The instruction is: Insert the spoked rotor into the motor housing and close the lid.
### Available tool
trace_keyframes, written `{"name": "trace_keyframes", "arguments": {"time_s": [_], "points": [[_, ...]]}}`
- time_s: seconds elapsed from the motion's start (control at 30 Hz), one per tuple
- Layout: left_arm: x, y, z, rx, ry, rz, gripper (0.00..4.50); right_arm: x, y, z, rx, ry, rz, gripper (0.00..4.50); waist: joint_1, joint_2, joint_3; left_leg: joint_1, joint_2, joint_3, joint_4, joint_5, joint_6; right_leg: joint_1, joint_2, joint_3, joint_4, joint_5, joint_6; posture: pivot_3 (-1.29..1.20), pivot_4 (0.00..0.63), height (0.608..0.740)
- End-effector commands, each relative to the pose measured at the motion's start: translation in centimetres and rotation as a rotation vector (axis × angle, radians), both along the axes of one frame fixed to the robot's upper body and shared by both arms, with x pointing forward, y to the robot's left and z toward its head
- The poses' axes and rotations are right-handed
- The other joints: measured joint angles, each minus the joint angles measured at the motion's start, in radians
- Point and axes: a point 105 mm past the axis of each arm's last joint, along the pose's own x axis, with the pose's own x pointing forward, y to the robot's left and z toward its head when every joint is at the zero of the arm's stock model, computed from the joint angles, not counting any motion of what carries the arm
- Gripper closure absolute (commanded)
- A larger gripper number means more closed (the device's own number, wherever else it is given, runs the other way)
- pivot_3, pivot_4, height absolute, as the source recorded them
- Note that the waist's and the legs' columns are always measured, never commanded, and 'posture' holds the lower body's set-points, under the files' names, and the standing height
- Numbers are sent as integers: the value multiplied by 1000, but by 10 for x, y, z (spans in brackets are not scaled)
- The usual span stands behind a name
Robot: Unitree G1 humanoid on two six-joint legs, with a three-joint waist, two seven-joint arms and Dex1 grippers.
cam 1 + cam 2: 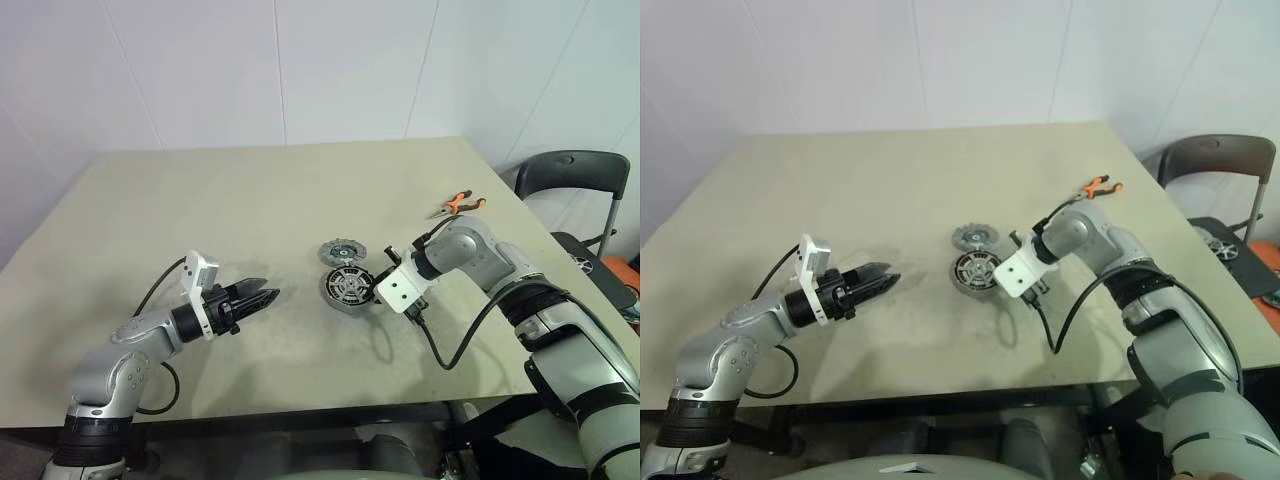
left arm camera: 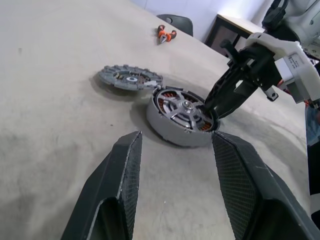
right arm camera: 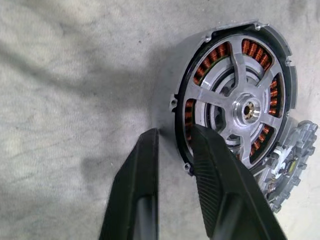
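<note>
Fingers of the right tool [image 3: 172, 145] straddle the near rim of the motor housing [image 1: 349, 287], a round, dark-rimmed disc with copper-coloured windings, one finger inside the rim and one outside, narrowly spread and not visibly clamped. The spoked rotor [image 3: 240, 107], a silver-spoked wheel with a black rim, appears already seated inside it. The lid [image 2: 130, 78], a round grey slotted metal cap, lies flat just behind the housing, touching or slightly under its far edge.

Likely risk: closing on the rim could tilt the housing or drag it across the beige surface [image 1: 250, 200], and the inner finger may scrape the windings. The left tool [image 1: 250, 298] hovers well apart, fingers spread and empty. Orange-handled pliers [image 1: 457, 204] lie farther off, clear of the work.
</note>
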Motion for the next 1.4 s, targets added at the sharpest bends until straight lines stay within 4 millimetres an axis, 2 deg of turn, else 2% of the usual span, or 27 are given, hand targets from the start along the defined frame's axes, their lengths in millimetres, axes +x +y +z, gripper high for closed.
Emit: {"name": "trace_keyframes", "arguments": {"time_s": [0.03,0.17,0.5,0.7,0.9,1.03,1.13,1.2,1.27,1.4], "points": [[0,-3,14,-9,-55,-7,2141,2,9,4,9,-28,37,3502,-2,0,0,0,0,0,0,0,0,0,0,0,0,0,0,0,0,740],[1,-4,14,-13,-54,-7,2141,2,13,10,12,-30,48,4401,-3,0,0,1,1,0,-1,0,-1,0,1,0,0,0,0,0,0,740],[8,-7,15,-23,-55,-9,2141,4,17,20,27,2,-13,4419,-3,0,0,1,1,0,-1,1,-1,-1,1,0,0,0,0,0,0,740],[10,-11,14,-24,-52,-15,2141,-16,5,41,31,308,-241,4419,9,1,0,-5,1,0,-3,1,-1,-7,-1,0,0,0,0,0,0,740],[13,-14,14,-25,-48,-30,2141,-30,-3,54,67,454,-400,4419,10,1,0,-15,0,0,-2,1,-1,-16,-2,-1,-1,0,-1,0,0,740],[15,-16,14,-24,-48,-36,2141,-36,-16,51,29,457,-437,4419,10,1,0,-17,0,0,-2,1,-1,-16,-2,-1,-1,0,-1,0,0,740],[16,-18,13,-25,-50,-41,2141,-36,-26,41,-18,446,-463,4419,10,1,0,-18,0,0,-2,1,-1,-15,-2,-1,-1,0,-1,0,0,740],[16,-21,14,-27,-53,-44,2141,-38,-23,33,-36,467,-474,4419,9,1,0,-18,0,0,-2,1,-1,-15,-2,-1,-1,0,-1,0,0,740],[15,-24,14,-30,-55,-46,2141,-38,-12,29,-16,504,-495,4419,8,1,0,-18,0,0,-2,1,-1,-15,-2,-1,-1,0,-1,0,0,740],[14,-25,14,-32,-57,-38,2141,-23,13,30,75,569,-601,4419,4,1,0,-17,0,0,-1,1,-1,-15,-2,-2,-1,1,-1,0,0,740]]}}
